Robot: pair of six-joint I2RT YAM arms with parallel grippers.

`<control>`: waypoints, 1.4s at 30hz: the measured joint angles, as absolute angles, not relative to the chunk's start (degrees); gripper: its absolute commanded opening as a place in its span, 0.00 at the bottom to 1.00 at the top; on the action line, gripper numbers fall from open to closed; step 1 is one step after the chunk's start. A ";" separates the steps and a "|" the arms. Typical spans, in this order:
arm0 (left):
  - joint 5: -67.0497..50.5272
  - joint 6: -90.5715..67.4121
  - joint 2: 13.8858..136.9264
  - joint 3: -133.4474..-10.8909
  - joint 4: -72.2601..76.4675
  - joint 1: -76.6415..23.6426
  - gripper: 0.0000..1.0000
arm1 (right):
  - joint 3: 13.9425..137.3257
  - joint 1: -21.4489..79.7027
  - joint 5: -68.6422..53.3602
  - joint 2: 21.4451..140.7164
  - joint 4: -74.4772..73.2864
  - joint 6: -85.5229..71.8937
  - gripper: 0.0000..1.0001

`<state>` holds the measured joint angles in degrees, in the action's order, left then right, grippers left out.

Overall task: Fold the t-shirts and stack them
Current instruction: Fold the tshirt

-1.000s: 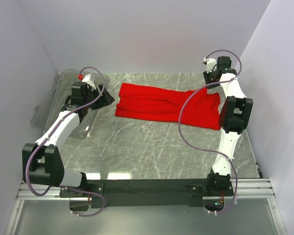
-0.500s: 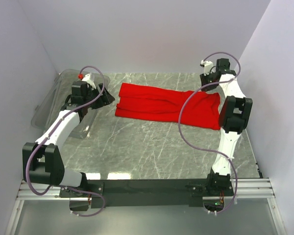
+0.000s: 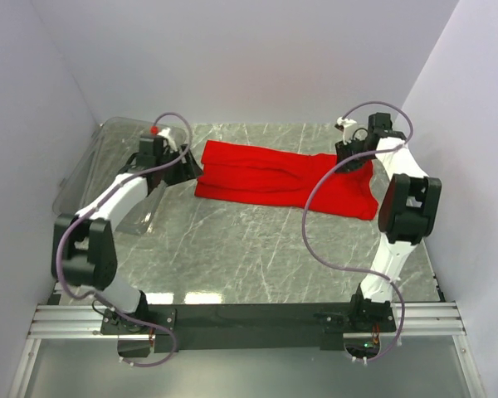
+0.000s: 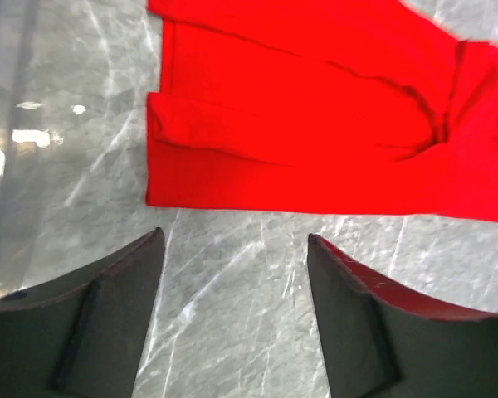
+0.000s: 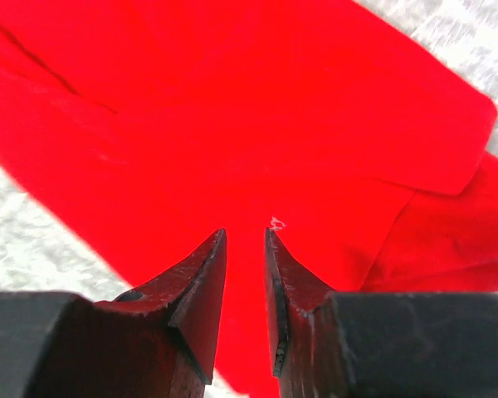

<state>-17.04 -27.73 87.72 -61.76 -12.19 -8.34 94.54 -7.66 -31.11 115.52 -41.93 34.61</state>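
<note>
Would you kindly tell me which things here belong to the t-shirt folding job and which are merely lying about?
Part of the job:
- red t-shirt, lying on the table
- left gripper
- right gripper

Just lying about:
- clear plastic bin, at the table's left edge

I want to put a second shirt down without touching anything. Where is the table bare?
The widest bare patch of the table lies between the red t-shirt and the near edge. Crowded: far left, with the clear bin and left gripper; far right, where the right gripper hangs over the t-shirt.
</note>
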 measured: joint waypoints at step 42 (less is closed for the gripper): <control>11.44 -40.16 116.99 -85.47 -21.98 -18.33 0.25 | 82.26 -9.91 -36.64 104.84 -38.72 32.60 0.32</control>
<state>11.44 -40.16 116.99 -85.47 -21.98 -18.33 82.26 -9.91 -36.64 104.84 -38.72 32.60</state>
